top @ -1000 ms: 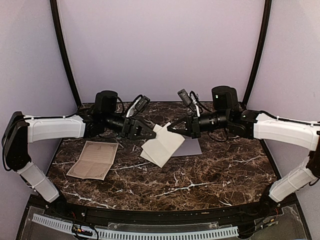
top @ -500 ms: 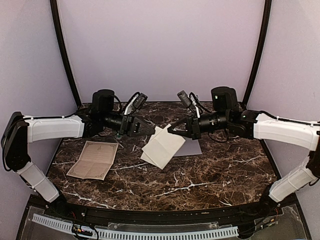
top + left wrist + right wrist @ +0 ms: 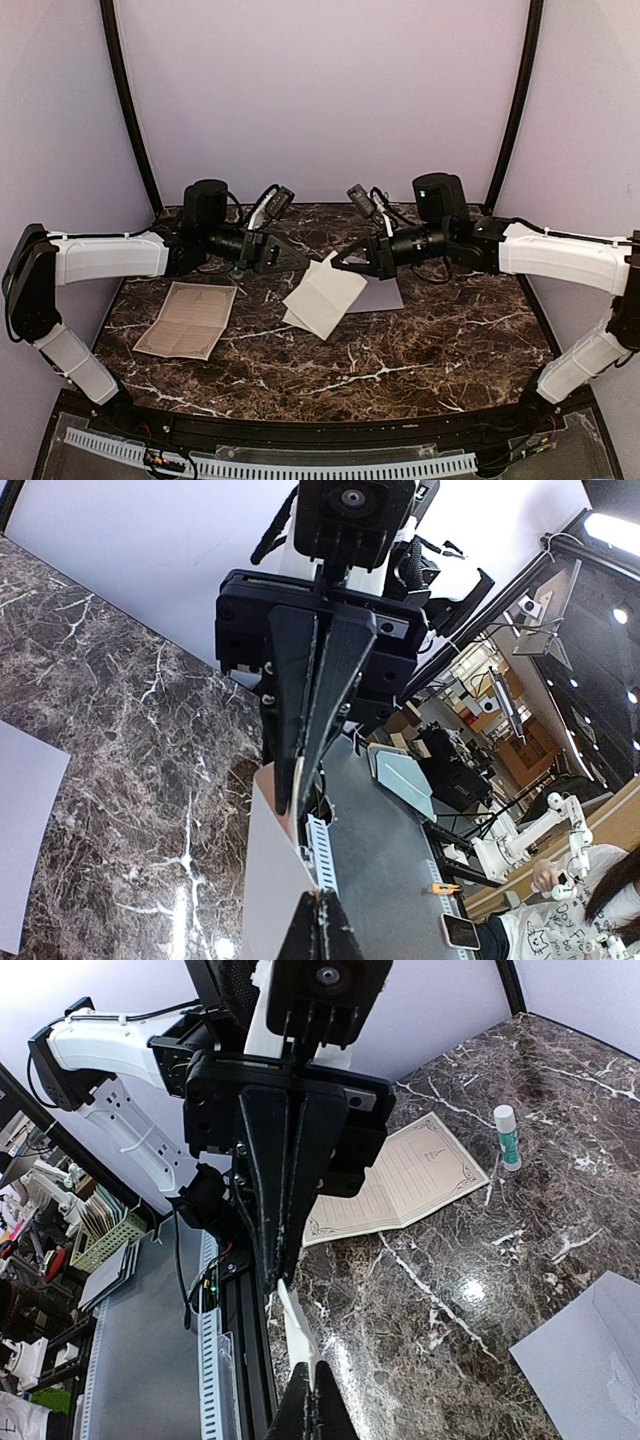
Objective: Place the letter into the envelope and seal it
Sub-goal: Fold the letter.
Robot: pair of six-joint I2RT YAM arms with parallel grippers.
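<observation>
Here, the left fingers [image 3: 290,256] and the right fingers [image 3: 355,257] are each clamped shut on the upper edge of a folded cream paper letter [image 3: 322,295], which hangs tilted above the dark marble table [image 3: 420,350]. The pale grey-lavender paper envelope [image 3: 388,296] lies flat on the table beneath the right fingers.

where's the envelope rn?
Top view: the envelope lies flat on the table, right of centre, beneath the right pincer, partly hidden by the folded white sheet.
</observation>
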